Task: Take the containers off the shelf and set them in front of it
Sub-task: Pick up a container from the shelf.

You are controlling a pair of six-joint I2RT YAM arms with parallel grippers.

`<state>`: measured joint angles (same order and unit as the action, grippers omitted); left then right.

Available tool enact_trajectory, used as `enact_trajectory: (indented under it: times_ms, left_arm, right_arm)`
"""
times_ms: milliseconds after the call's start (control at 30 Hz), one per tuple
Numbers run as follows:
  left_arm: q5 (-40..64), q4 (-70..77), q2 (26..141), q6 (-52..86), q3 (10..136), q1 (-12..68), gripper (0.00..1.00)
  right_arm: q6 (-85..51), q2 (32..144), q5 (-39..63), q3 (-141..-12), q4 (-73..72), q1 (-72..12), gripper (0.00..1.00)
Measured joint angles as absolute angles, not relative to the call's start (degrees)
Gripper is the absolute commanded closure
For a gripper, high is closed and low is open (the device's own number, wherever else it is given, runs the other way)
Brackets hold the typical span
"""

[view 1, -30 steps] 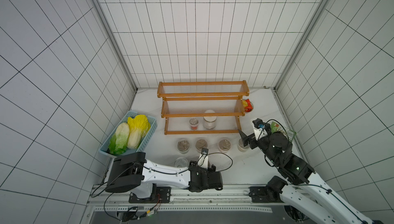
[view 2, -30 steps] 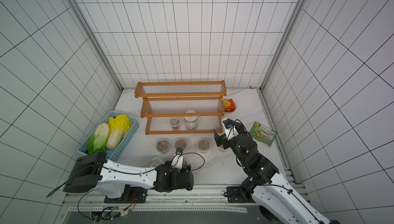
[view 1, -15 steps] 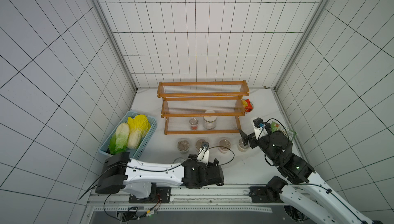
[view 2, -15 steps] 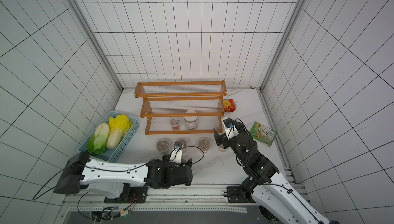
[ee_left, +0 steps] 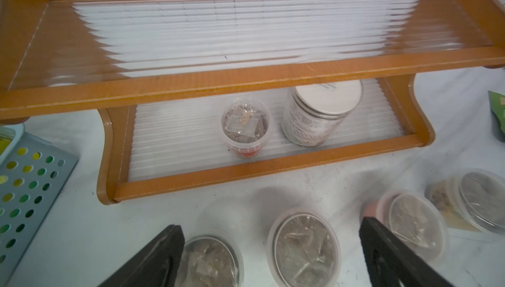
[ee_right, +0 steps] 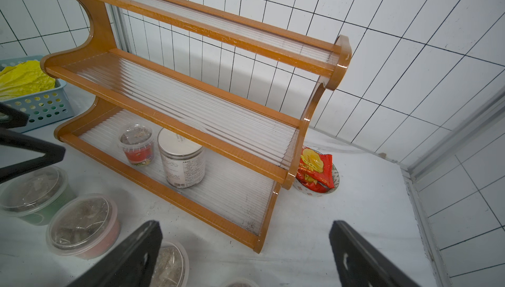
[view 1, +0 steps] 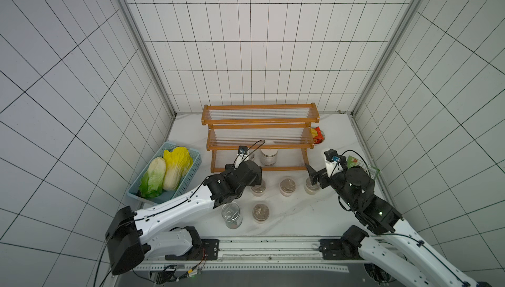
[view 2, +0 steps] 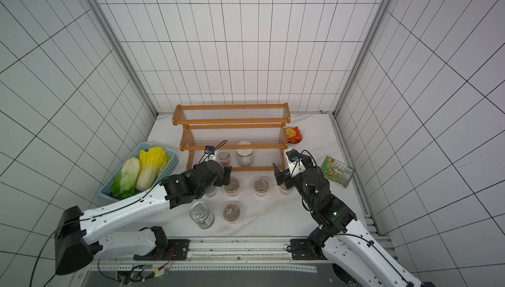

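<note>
White tabletop (view 1: 295, 217) bears shelf (view 1: 259, 146), basket (view 1: 196, 162), tin can (view 1: 231, 213), cups (view 1: 261, 212) — bottom tier holds red cup (ee_left: 246, 127) and jar (ee_left: 319, 113).

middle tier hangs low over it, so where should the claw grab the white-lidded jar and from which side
The white-lidded jar: probably its round wall below the lid, level from the shelf's open front. It stands upright on the bottom tier, the middle tier overhangs its lid, a red-labelled cup close beside.

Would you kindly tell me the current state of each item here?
left gripper: open, empty
right gripper: open, empty
red cup: lidded, upright, on bottom tier
white-lidded jar: closed, upright, same tier
tin can: sealed, upright, on table
five table cups: lidded, upright
</note>
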<state>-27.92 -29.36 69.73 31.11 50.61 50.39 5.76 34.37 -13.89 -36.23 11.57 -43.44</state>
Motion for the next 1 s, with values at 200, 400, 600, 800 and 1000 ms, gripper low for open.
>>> enact_trajectory:
  times_ms: [200,400,600,800,1000]
  left_arm:
    - [-21.74,-23.64,81.30,22.37,51.35,43.33,0.02]
    - [-19.35,-19.09,89.34,17.91,53.30,40.62,0.02]
    - [-18.96,-14.85,94.45,16.71,57.49,38.52,0.02]
    - [-18.39,-13.58,98.41,16.51,59.09,37.71,0.02]
    - [-18.11,-12.75,100.16,16.38,59.94,36.62,0.09]
  right_arm:
    - [5.76,35.00,-13.52,-36.23,11.31,-43.20,0.01]
    - [5.74,35.03,-12.88,-36.23,10.94,-42.70,0.01]
    - [5.54,34.98,-12.64,-36.23,10.92,-42.68,0.01]
    - [5.52,34.59,-12.56,-36.23,10.90,-41.93,0.01]
    - [5.52,34.06,-12.40,-36.23,10.90,-41.45,0.01]
